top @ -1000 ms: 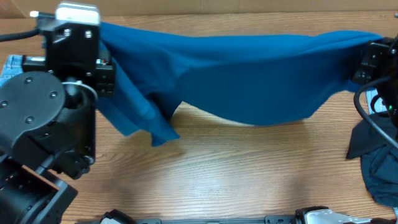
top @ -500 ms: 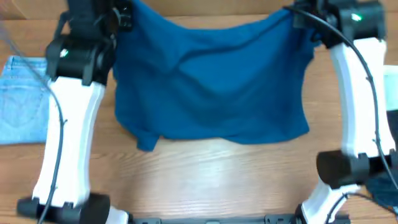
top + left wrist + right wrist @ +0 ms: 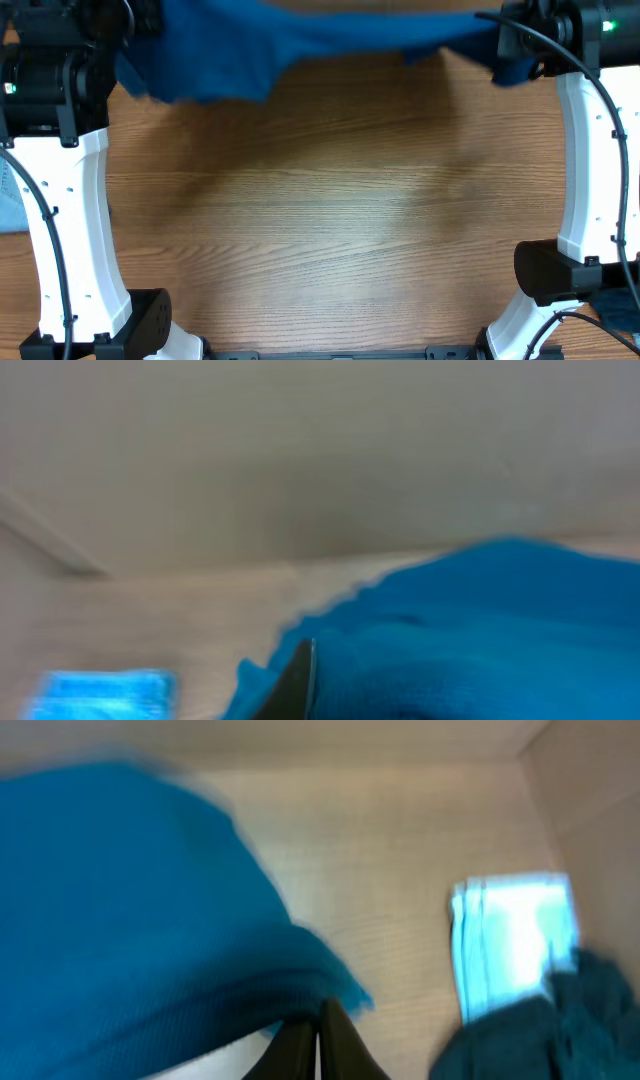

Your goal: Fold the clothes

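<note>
The deep blue shirt [image 3: 300,40] hangs stretched between my two grippers along the far edge of the table, its lower edge blurred. My left gripper [image 3: 138,25] holds its left corner and my right gripper [image 3: 502,42] holds its right corner. In the left wrist view the shirt [image 3: 480,630] fills the lower right beside one dark finger [image 3: 295,685]. In the right wrist view the two fingers [image 3: 318,1040] are pressed together on the shirt's edge [image 3: 130,920].
Light-blue jeans [image 3: 10,195] lie at the table's left edge, and also show in the left wrist view [image 3: 105,690]. A dark garment [image 3: 620,310] lies at the near right, beside a folded light-blue piece [image 3: 515,935]. Bare wood table [image 3: 320,220] spreads below the shirt.
Both grippers have carried the shirt toward the far edge and spread it wider. It covered the table's far half before; now only a band at the top shows.
</note>
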{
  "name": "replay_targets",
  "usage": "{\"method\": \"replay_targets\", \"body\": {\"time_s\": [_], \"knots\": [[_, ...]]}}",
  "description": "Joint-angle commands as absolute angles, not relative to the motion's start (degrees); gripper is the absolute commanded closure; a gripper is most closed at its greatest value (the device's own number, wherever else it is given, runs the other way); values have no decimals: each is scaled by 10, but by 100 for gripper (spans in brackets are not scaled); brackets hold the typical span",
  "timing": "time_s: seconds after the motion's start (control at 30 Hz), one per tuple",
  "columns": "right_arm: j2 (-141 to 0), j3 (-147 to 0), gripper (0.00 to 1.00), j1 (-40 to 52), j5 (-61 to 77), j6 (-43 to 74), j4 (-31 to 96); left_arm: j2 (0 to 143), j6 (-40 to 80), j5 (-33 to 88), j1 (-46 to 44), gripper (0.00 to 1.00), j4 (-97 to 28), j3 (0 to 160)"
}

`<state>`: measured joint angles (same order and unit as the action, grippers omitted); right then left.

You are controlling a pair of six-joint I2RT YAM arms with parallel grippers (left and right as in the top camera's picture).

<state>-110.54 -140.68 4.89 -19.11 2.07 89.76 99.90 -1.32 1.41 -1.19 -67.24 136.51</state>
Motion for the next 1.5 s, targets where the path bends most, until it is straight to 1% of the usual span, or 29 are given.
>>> {"method": "replay_targets", "body": {"time_s": [0.0, 0.03, 0.1, 0.17, 0.27, 0.37, 0.5, 0.63, 0.8, 0.93, 1.0, 1.13, 1.27, 1.4, 1.47], "knots": [[-1105, -1404, 96, 44, -120, 37, 971, 1010, 50, 138, -14, 96, -832, 1366], [-1101, -1380, 96, 44, -88, 37, 971, 1016, 49, 138, -15, 96, -891, 1356], [-1103, -1338, 96, 44, -83, 44, 969, 1029, 46, 138, -16, 96, -941, 1331], [-1104, -1266, 96, 44, -87, 45, 950, 1045, 36, 136, -15, 96, -935, 1305], [-1104, -1224, 96, 44, -89, 45, 931, 1054, 37, 136, -15, 96, -899, 1296], [-1104, -1199, 96, 37, -77, 45, 923, 1060, 37, 136, -15, 96, -893, 1295], [-1104, -1160, 96, 4, -15, 44, 922, 1077, 39, 138, -17, 96, -918, 1295], [-1104, -1147, 96, -20, -7, 41, 948, 1083, 38, 165, -25, 96, -941, 1295], [-1104, -1135, 96, -23, 16, 28, 971, 1083, 38, 166, -80, 96, -966, 1295], [-1104, -1066, 96, -23, 16, 28, 971, 1083, 38, 165, -141, 96, -968, 1284], [-1104, -1038, 96, -23, 16, 28, 970, 1083, 39, 161, -155, 96, -968, 1268], [-1102, -1031, 96, -23, 16, 28, 969, 1083, 44, 132, -158, 96, -968, 1230], [-1101, -1034, 96, -23, 15, 28, 946, 1082, 77, 44, -157, 96, -933, 1223], [-1057, -1079, 96, -23, 10, 28, 855, 1082, 94, 5, -146, 96, -870, 1263], [-1039, -1107, 96, -23, 10, 27, 835, 1082, 105, -8, -146, 96, -856, 1272]]}}
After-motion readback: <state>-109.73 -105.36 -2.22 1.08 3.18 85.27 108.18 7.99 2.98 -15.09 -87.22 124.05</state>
